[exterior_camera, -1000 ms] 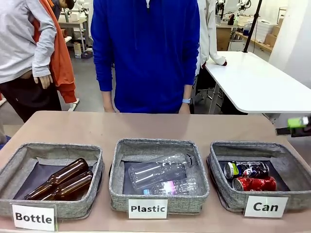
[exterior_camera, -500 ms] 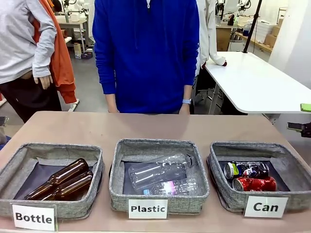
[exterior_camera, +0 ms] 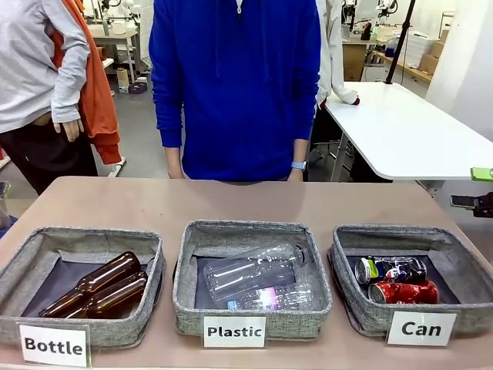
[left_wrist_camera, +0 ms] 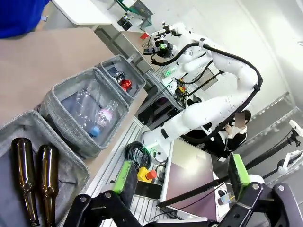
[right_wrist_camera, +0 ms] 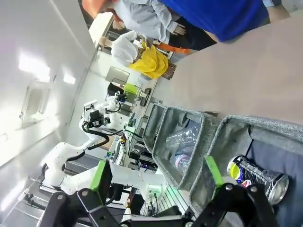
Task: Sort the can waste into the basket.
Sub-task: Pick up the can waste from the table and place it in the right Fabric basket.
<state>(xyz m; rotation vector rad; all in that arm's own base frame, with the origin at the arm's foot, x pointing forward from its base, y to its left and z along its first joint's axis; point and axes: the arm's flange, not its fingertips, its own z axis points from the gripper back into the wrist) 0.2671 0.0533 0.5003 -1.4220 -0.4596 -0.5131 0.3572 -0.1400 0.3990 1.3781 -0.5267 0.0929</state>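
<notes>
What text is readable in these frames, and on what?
"Bottle": white label on the left basket.
"Plastic": white label on the middle basket.
"Can": white label on the right basket.
Print on the black can, the red can and a plastic bottle's wrapper: too small and blurred to read.

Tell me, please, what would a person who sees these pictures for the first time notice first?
Three grey baskets stand in a row along the near edge of the table, labelled Bottle, Plastic and Can. The Can basket at the right holds the black can and the red can, lying side by side. A person in a blue top stands behind the table.
</notes>
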